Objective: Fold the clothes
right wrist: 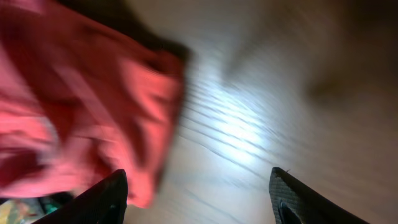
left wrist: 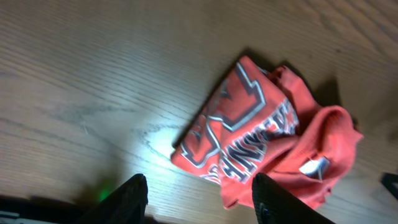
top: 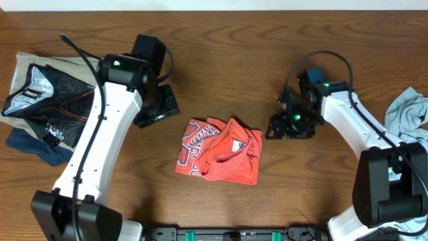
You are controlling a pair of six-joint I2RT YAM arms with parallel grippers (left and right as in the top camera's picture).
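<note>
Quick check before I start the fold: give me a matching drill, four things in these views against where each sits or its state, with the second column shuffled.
Things:
1. coral-red T-shirt
2. pale grey-blue shirt
3. black patterned garment
4. right gripper

Places or states:
A. left edge of the table
B. open, holding nothing, beside the T-shirt
C. crumpled, mid-table
D. right edge of the table

Pairs: 1-C, 2-D, 3-A, 4-B.
</note>
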